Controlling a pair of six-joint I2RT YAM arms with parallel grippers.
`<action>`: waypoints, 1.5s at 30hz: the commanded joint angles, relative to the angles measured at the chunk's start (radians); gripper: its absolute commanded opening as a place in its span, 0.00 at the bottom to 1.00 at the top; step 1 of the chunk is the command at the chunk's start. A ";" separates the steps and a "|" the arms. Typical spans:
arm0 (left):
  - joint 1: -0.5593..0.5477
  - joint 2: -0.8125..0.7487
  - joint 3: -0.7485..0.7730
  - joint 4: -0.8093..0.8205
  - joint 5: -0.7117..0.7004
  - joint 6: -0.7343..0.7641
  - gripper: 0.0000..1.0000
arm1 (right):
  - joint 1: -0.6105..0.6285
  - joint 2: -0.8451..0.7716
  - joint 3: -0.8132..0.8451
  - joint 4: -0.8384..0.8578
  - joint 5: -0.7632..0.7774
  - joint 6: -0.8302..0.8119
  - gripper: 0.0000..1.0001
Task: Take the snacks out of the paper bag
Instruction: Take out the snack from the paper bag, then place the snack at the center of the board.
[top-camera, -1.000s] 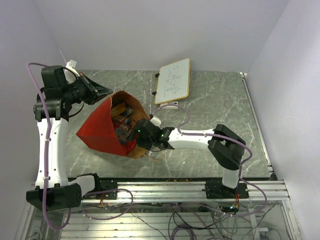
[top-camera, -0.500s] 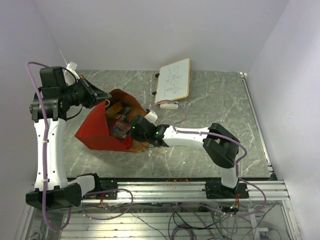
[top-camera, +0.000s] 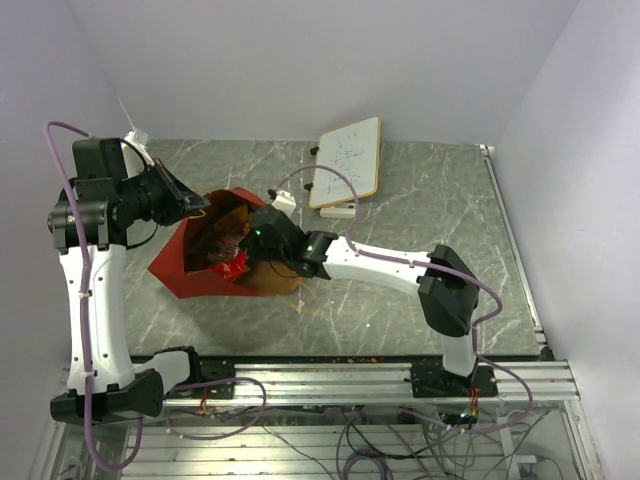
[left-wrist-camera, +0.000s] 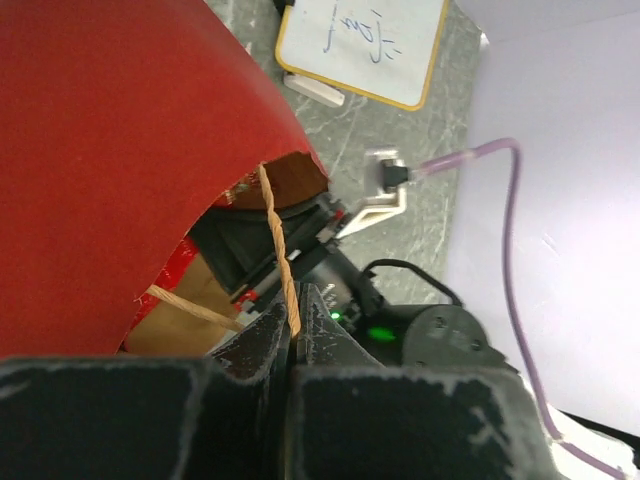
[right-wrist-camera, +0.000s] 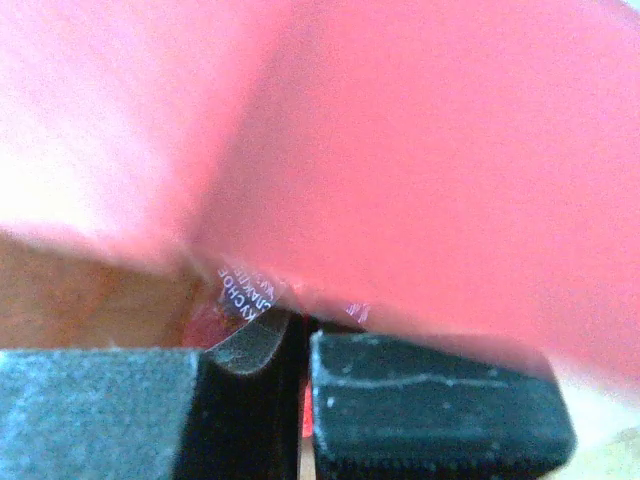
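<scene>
With your right gripper (right-wrist-camera: 296, 338) pinching the red packet (right-wrist-camera: 420, 170) and your left gripper (left-wrist-camera: 292, 338) clamping the handle (left-wrist-camera: 274, 228) of the paper bag (left-wrist-camera: 120, 150), you are wanting a slow, straight pull toward four o'clock.

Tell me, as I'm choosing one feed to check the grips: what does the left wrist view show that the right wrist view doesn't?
Only left wrist: the left gripper shut on the twisted paper loop handle of the brown-and-red paper bag, seen from outside, plus the wood-framed whiteboard, the grey marbled table and the right arm reaching into the bag's mouth. Only right wrist: the right gripper closed on an edge of the red crinkly snack packet with white print. Both: the bag (its brown inside in the right wrist view) and jaws shut.
</scene>
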 joint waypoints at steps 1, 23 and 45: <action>0.004 -0.012 0.074 -0.049 -0.071 0.062 0.07 | -0.021 -0.097 0.124 0.025 0.028 -0.096 0.00; 0.003 0.073 0.144 -0.003 -0.079 0.025 0.07 | -0.078 -0.203 0.318 -0.070 -0.208 -0.096 0.00; 0.004 0.082 0.082 0.027 -0.081 0.040 0.07 | -0.084 -0.913 0.007 -0.754 0.370 -0.204 0.00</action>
